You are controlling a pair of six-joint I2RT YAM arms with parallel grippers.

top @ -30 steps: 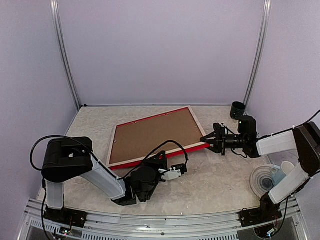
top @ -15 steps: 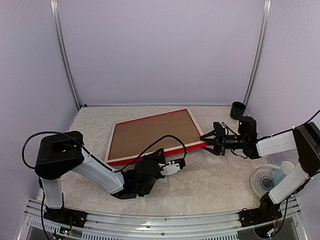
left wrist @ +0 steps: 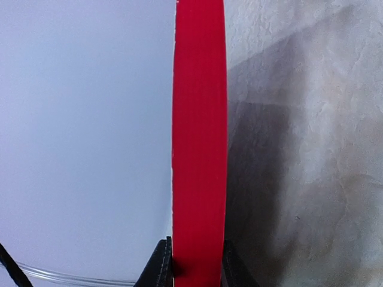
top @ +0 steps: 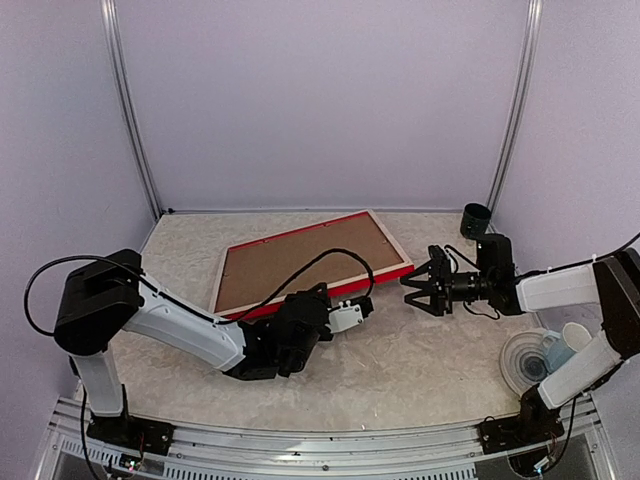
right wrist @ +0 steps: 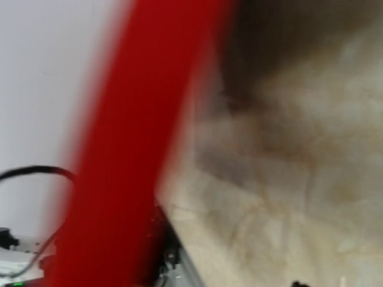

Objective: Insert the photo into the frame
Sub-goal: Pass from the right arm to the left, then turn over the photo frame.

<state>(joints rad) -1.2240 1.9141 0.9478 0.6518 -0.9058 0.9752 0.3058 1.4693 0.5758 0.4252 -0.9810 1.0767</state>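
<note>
Clamped on the near long rail of the frame [top: 390, 272], the left pincer [top: 358, 303] reaches in from the left, low over the table [top: 420, 370]. In the left wrist view its two dark fingers [left wrist: 160, 266] press against either side of the bright red rail [left wrist: 199, 131], which runs straight up the picture from the left pincer [left wrist: 196, 269]. Blank pale wall lies to the left of the rail and shadowed, marbled table [left wrist: 311, 149] to the right.

Off at the right edge of the table, about as near, sits a pale round dish [top: 522, 362] with something small and light lying in it; what it is I cannot tell.

Further in, the frame lies back side up and slanted across the middle of the table, its right corner the farther one. A brown backing panel [top: 290, 262] fills it, and the red side of the near rail faces the camera.

Just beside that right corner, but apart from it, the right pincer [top: 412, 292] hangs with its jaws spread wide, grasping nothing. The right wrist view is badly blurred: a red band of frame [right wrist: 125, 149] crosses it slantwise, with mottled table [right wrist: 281, 179] to its right.

At the far right corner of the table stands a small black cup [top: 476, 218], close to the lavender wall.
</note>
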